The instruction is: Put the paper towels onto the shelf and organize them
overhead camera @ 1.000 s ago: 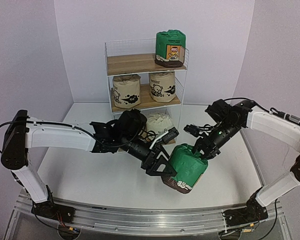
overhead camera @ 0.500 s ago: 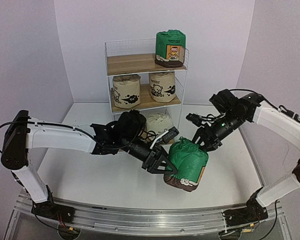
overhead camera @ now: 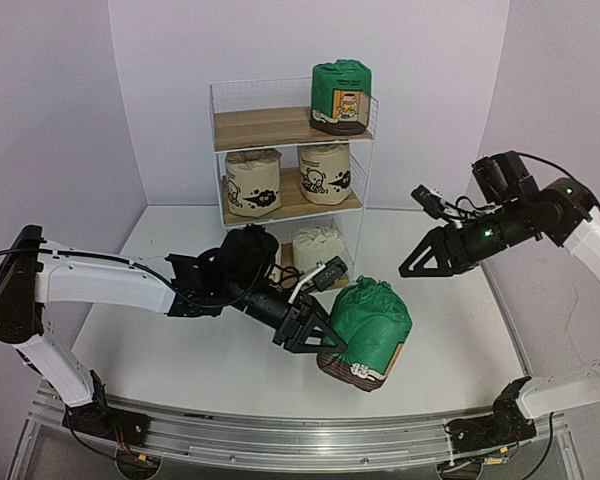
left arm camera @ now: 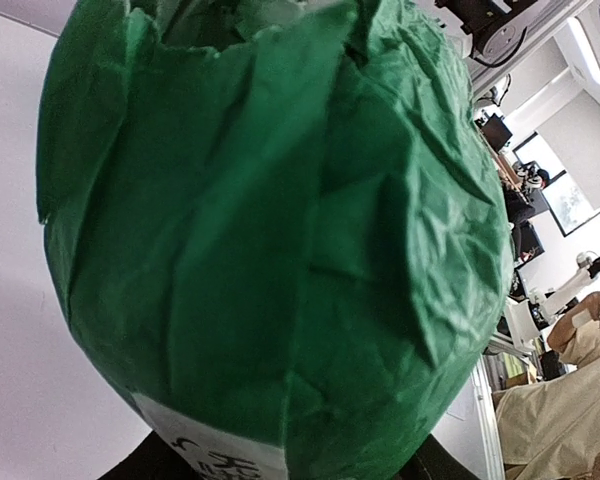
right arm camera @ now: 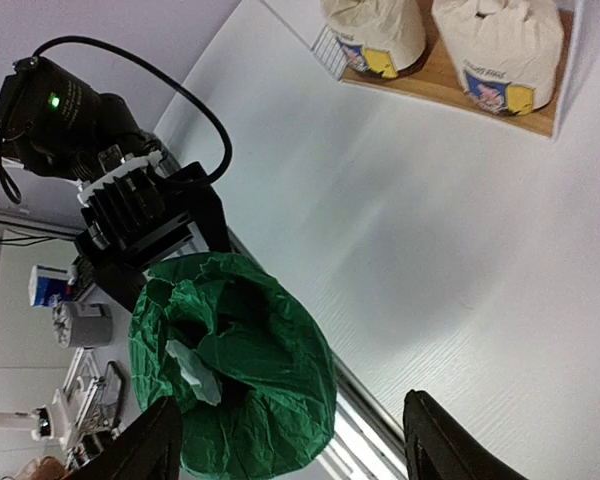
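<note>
Shelf [overhead camera: 260,127] at the back of the desk [overhead camera: 180,350], five rolls aboard!
Top roll [overhead camera: 341,96] on the upper board's right end; middle pair [overhead camera: 253,182] side by side; bottom pair [right arm camera: 495,45] lowest; sixth roll [overhead camera: 365,330] out front.

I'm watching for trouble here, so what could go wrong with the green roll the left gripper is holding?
1. Only the left gripper grips the green roll, low down and tilted; the right gripper is open and apart, so a slip would likely drop it.
2. The shelf already carries the other green roll at the right end of its top board; a careless placement might knock it or snag the wire rim.
</note>
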You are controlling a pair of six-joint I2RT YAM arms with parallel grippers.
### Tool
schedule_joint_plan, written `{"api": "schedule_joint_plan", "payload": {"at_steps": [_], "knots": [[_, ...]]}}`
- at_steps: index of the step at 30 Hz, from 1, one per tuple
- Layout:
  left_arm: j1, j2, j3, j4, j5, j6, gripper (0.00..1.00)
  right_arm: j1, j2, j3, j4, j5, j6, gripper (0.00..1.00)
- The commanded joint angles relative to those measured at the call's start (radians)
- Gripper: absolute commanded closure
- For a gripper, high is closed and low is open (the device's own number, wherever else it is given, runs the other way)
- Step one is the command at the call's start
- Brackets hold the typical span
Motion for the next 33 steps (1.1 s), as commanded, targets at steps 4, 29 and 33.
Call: {"api": "schedule_joint_plan", "payload": {"at_steps": [4, 29, 33], "knots": [[-0.001, -0.083, 0.009, 0.057, -0.027, 0.012, 0.77, -0.001, -0.1, 0.054, 0.042, 0.011, 0.044, 0.27], [-0.001, -0.152, -0.088, 0.331, -0.237, -0.231, 0.85, 0.0, -0.226, -0.261, 0.239, -0.122, 0.169, 0.24], [-0.001, -0.163, -0.089, 0.387, -0.257, -0.269, 0.85, -0.001, -0.226, -0.345, 0.386, -0.181, 0.232, 0.23]]}}
